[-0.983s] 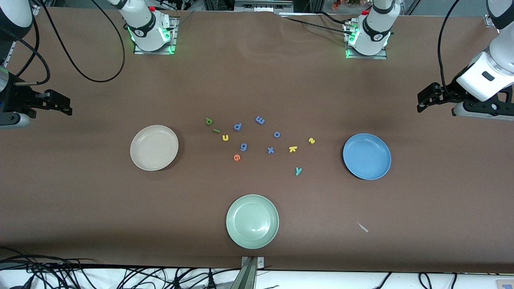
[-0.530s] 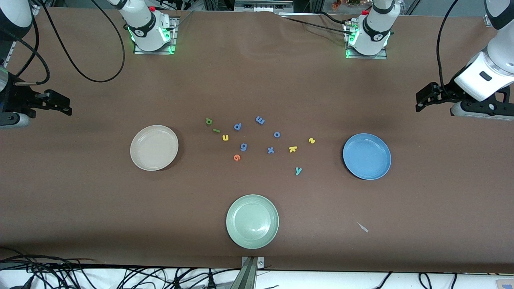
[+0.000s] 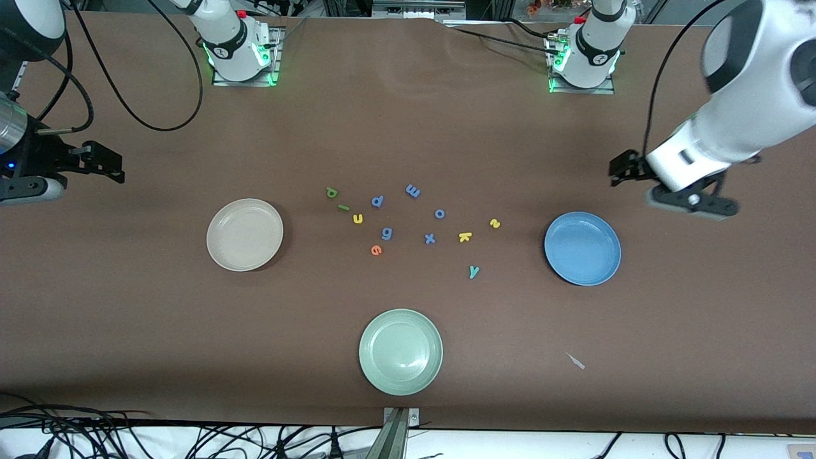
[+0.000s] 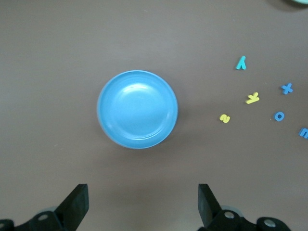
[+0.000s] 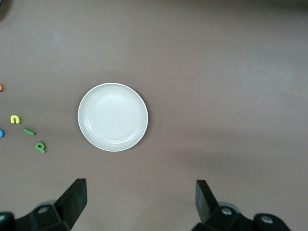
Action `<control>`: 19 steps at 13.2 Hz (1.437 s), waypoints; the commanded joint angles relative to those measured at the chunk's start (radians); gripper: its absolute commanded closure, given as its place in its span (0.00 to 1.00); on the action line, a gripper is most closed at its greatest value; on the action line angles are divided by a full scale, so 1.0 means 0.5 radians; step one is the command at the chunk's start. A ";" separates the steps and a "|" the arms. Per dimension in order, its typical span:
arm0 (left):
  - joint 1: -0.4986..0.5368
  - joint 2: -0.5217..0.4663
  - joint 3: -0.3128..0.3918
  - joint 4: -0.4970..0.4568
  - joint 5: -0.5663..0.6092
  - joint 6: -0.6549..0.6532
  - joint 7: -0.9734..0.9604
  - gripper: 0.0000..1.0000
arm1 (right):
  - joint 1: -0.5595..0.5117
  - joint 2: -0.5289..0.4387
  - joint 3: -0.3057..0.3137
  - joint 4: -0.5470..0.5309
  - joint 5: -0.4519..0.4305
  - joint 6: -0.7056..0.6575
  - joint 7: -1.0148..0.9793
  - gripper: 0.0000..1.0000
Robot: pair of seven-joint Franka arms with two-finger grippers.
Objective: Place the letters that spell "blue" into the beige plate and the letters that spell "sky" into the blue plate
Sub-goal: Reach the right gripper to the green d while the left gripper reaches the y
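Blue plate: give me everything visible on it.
The round, medium-blue plate with a shallow raised rim looks like smooth glossy plastic or ceramic, with a soft highlight on its base. It is empty and lies flat on the brown table, toward the left arm's end. Nothing touches it; the small yellow foam letter s lies apart from it.

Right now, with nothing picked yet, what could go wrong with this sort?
1. The yellow u lies by the green l and blue p; wide fingers may nudge neighbours.
2. The u could be mistaken for the yellow s or k and end up in the blue plate, not the beige plate.
3. The thin l may be hard to pinch.

Both the left gripper and right gripper are open, empty.
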 commanded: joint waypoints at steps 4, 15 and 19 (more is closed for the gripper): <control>-0.229 0.661 -0.003 0.456 -0.034 0.010 0.017 0.00 | 0.068 0.117 0.000 0.043 -0.029 -0.027 -0.007 0.00; -0.537 1.257 -0.003 0.462 -0.025 1.059 -0.366 0.00 | 0.105 0.176 0.331 -0.407 0.115 0.435 0.421 0.00; -0.638 1.367 0.015 0.456 -0.018 1.246 -0.437 0.03 | 0.108 0.185 0.521 -0.812 0.106 0.948 0.796 0.00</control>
